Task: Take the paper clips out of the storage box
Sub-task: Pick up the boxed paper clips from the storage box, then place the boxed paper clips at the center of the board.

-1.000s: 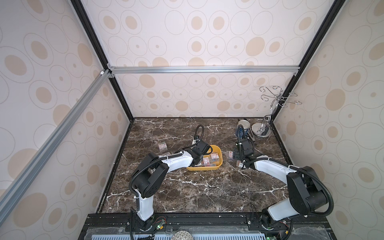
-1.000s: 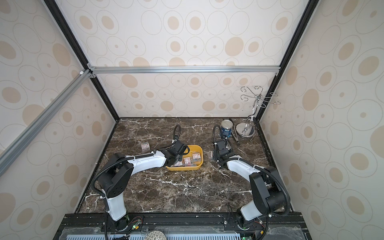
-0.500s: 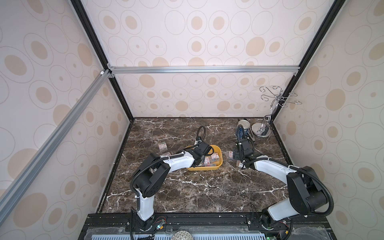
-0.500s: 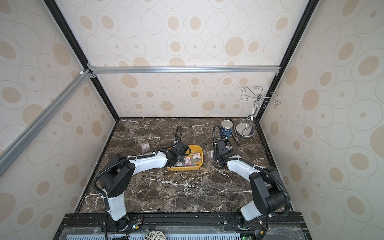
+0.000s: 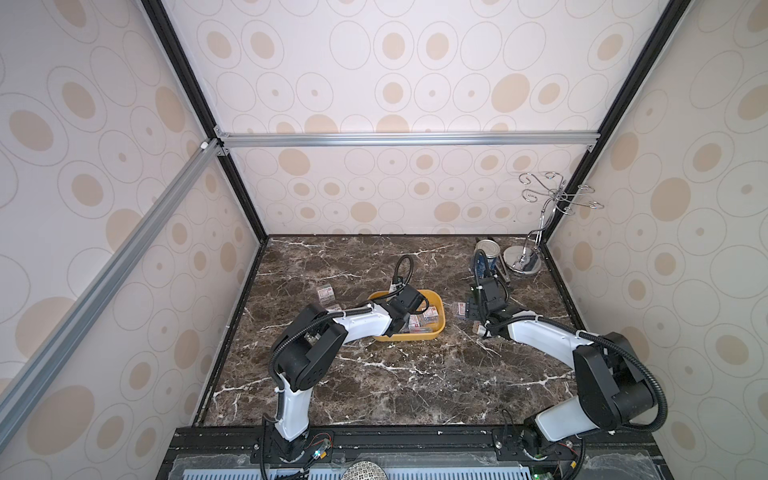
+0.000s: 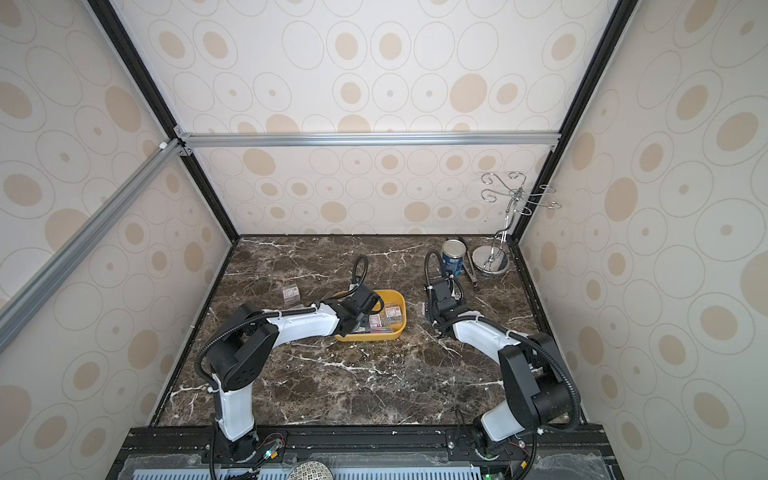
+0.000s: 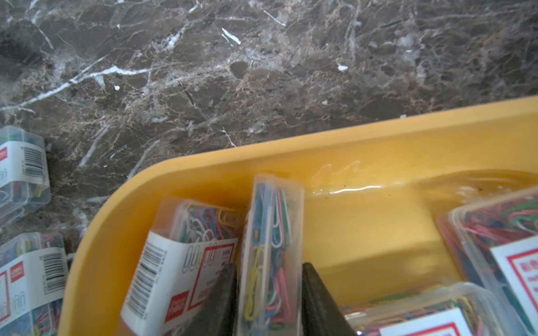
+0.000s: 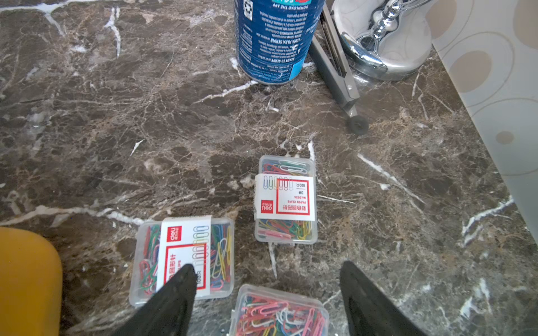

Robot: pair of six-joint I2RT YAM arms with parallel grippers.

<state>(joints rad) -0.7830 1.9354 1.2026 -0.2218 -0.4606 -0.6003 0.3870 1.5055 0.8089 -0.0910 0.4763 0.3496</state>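
The yellow storage box (image 5: 415, 335) (image 6: 400, 300) sits mid-table and holds several clear boxes of paper clips (image 5: 430, 314). Inside it my left gripper (image 7: 269, 266) is shut on one box of paper clips (image 7: 270, 221) standing on edge, a finger pressed on each flat side. A labelled box (image 7: 186, 247) leans beside it. My right gripper (image 8: 267, 264) (image 5: 471, 312) hangs open to the right of the tray (image 8: 29, 276), over a box (image 8: 279, 311) on the marble. Two more boxes (image 8: 285, 200) (image 8: 183, 256) lie just beyond its fingers.
Two boxes of clips (image 5: 325, 293) (image 7: 20, 168) lie on the marble left of the tray. A blue-labelled can (image 5: 485, 257) (image 8: 276, 37), grey tongs (image 8: 334, 69) and a chrome hook stand (image 5: 523, 262) crowd the back right corner. Patterned walls close three sides.
My left gripper has reached a little further into the tray and its jaws have closed on the upright box. The right arm has stayed put.
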